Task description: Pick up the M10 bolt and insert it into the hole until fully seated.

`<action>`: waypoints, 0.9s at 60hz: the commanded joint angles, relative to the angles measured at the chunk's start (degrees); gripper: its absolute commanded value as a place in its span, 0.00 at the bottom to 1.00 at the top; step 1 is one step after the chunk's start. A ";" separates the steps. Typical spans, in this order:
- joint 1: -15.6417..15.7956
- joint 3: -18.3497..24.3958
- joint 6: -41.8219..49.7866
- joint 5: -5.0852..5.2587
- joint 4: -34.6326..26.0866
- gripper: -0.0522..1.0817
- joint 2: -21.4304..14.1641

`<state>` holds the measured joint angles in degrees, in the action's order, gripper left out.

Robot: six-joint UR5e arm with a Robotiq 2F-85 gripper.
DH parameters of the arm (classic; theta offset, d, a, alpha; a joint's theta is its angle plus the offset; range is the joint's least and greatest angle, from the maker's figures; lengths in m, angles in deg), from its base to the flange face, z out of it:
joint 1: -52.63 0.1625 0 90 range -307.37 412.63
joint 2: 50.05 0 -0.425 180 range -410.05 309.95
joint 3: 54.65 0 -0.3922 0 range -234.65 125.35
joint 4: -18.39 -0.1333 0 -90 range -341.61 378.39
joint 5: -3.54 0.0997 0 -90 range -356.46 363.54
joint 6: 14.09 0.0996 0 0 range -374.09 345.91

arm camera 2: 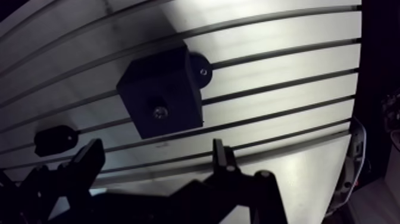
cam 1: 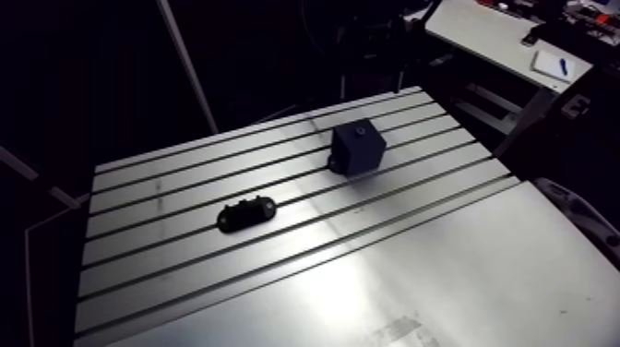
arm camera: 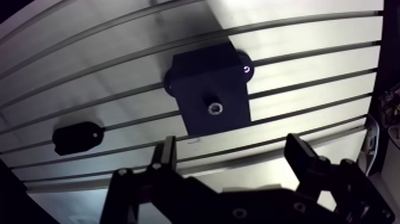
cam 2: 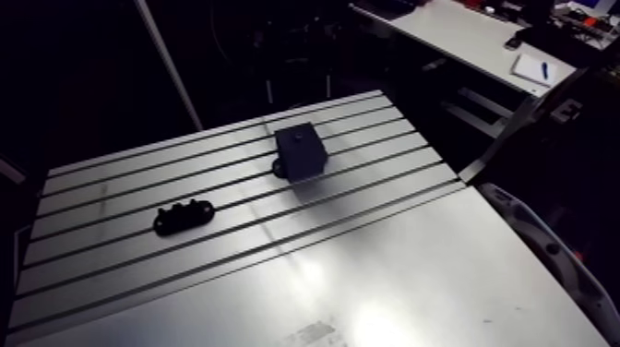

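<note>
A dark cube-shaped block (cam 1: 358, 148) stands on the slotted table (cam 1: 415, 268), toward its far side. In the wrist view the block (arm camera: 211, 89) lies just ahead of my gripper (arm camera: 231, 146). A small shiny round spot (arm camera: 214, 108) sits in the middle of its top face; I cannot tell whether it is a bolt head or a bare hole. My gripper is open, both fingers (arm camera: 165, 156) spread wide above the table with nothing between them. The arm view does not show the gripper. No loose bolt is visible.
A low black oval holder (cam 1: 246, 213) lies on the table left of the block, well apart from it, and shows beside the gripper as the holder (arm camera: 77, 137). A black foot with a screw (arm camera: 246, 70) sticks out from the block's right side.
</note>
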<state>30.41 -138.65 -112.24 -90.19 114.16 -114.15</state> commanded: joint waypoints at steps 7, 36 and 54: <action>3.10 0.85 -1.25 -0.11 -1.50 0.05 -9.05; 16.04 2.46 -0.06 -0.71 -7.30 0.05 -14.22; 16.99 -0.74 0.11 -0.16 -3.58 0.05 -19.64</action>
<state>40.83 -136.91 -112.27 -90.71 108.96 -125.72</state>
